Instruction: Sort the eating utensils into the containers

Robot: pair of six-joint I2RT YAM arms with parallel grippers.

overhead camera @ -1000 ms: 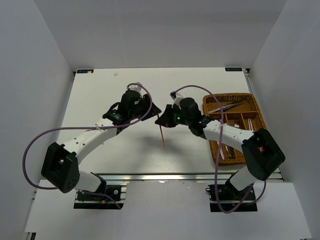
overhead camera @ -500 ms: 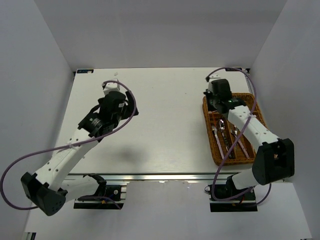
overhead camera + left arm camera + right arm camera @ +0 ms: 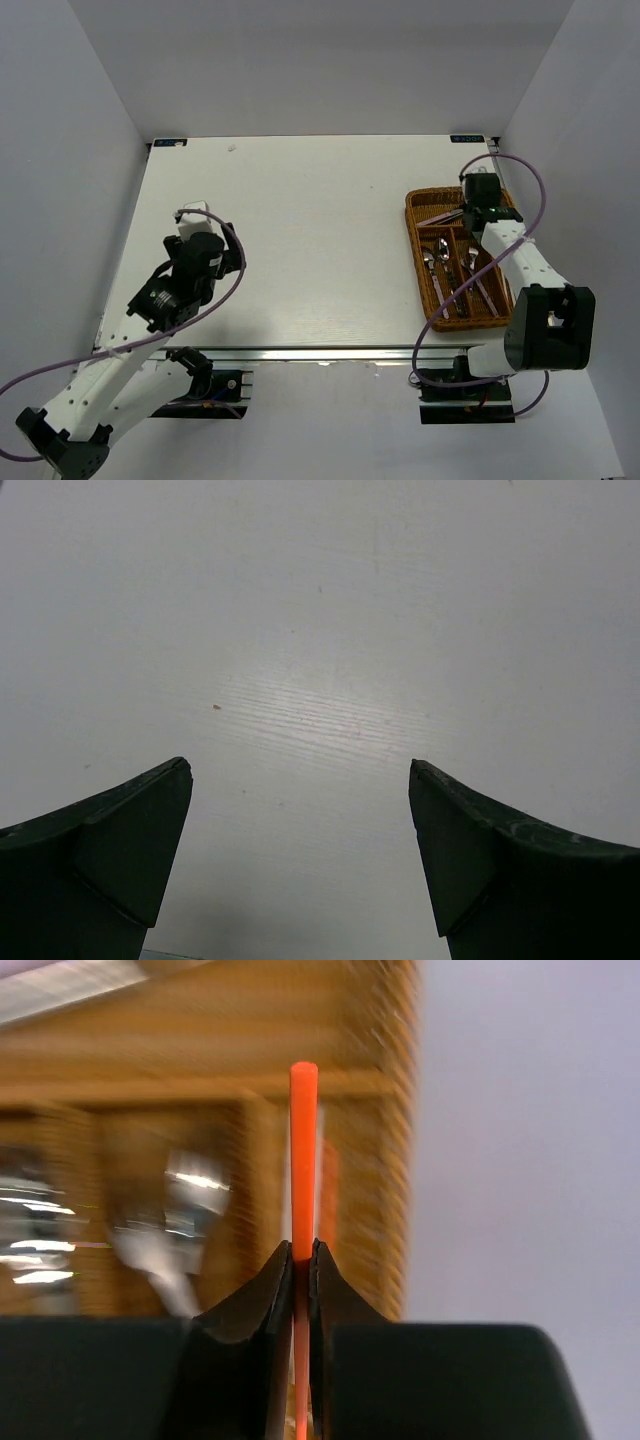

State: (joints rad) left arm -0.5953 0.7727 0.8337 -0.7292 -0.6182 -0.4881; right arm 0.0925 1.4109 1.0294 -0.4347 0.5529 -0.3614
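Note:
My right gripper (image 3: 303,1247) is shut on a red-orange chopstick (image 3: 303,1150), which sticks straight out past the fingertips. It hangs over the brown wicker tray (image 3: 385,1140), beside the tray's right rim. In the top view the right gripper (image 3: 480,190) is above the far end of the tray (image 3: 411,222); the chopstick does not show there. Silver spoons (image 3: 432,262) and other utensils (image 3: 470,275) lie in the narrow lengthwise sections. My left gripper (image 3: 300,770) stands open over bare table, holding nothing, and sits at the near left (image 3: 205,250).
The tray lies against the right side of the white table (image 3: 300,230). White walls close in the table on the left, back and right. The metal rail (image 3: 320,355) runs along the near edge.
The right arm carried the chopstick from the table's middle to over the tray's far right. The left gripper opened and its arm drew back to the near left.

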